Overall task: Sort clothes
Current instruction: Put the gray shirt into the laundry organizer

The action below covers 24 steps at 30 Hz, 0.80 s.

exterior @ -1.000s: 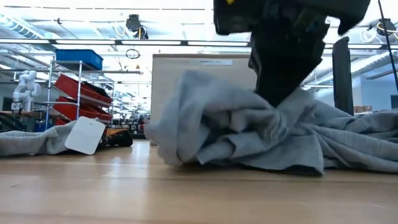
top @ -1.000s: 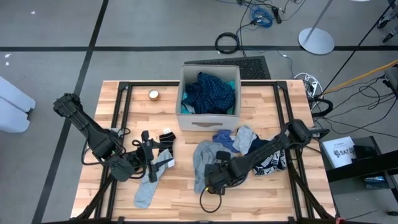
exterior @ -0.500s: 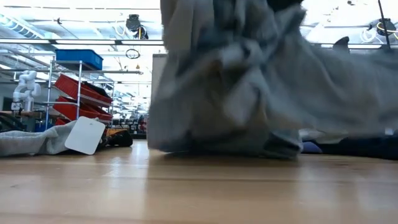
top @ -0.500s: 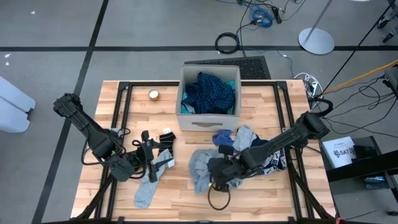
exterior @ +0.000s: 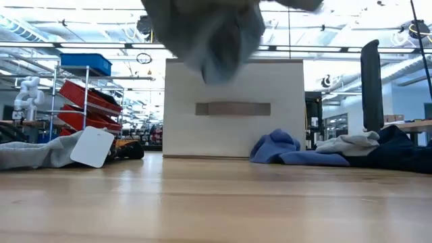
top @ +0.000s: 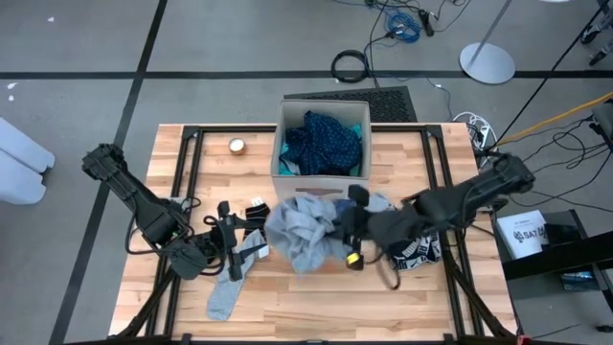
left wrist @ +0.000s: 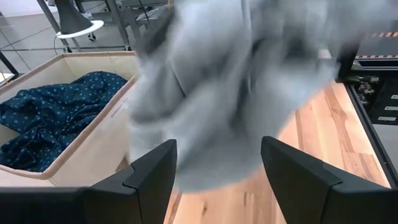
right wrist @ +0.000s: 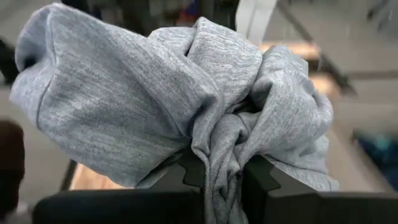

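My right gripper (top: 347,230) is shut on a grey garment (top: 302,233), held up in front of the beige box (top: 322,180). In the low view the garment (exterior: 209,34) hangs clear above the table. The box holds a navy dotted garment (top: 326,139) and a turquoise one (top: 356,129). My left gripper (left wrist: 214,180) is open and empty at the table's left, over black and grey socks (top: 244,244). A blue garment (exterior: 277,148), a grey one (exterior: 347,143) and a black-and-white patterned one (top: 419,252) lie on the table at the right. My right gripper pinches a bunched fold of several layers of the grey garment (right wrist: 219,163) between its two fingers. The fingers come about level from the table's right side. The garment is lifted clear of the table and bulges out slack beyond and below the fingers.
A small round object (top: 237,146) lies at the far left of the table. A long grey sock (top: 225,292) lies near the front edge. A white tag (exterior: 91,145) shows beside the socks. Bare wood (top: 316,307) lies along the table's near edge.
My right gripper has risen and gone toward the table's far edge and the box, staying shut on the grey garment. The garment, which lay bunched on the table, is now lifted clear and hangs above it.
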Each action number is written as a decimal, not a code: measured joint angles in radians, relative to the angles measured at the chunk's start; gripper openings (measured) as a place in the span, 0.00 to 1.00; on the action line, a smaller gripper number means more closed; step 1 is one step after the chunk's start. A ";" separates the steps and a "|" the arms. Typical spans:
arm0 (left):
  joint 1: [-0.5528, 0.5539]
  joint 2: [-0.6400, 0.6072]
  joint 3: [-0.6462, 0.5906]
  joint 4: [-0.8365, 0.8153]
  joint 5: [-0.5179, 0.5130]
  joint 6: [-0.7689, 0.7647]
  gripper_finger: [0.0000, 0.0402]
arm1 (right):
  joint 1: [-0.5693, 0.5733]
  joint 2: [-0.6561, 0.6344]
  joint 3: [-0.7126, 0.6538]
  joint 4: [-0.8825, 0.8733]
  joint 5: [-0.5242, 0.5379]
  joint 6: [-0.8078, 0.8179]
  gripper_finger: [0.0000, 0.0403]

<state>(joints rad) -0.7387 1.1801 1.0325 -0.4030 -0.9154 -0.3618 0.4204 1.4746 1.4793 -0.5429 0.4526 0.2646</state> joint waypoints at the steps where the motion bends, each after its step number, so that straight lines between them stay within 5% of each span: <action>1: 0.000 0.000 0.000 0.000 0.000 0.000 0.61 | -0.006 -0.014 0.001 0.030 -0.002 -0.025 0.10; 15: 0.000 0.003 -0.006 -0.006 0.000 0.000 0.61 | -0.151 -0.079 0.001 0.437 -0.008 -0.376 0.10; 24: 0.000 0.009 -0.026 -0.015 0.015 -0.021 0.61 | -0.420 -0.098 0.001 0.382 0.034 -0.356 0.10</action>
<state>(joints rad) -0.7387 1.1892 1.0069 -0.4183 -0.8999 -0.3833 -0.0001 1.3769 1.4803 -0.1609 0.4867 -0.0909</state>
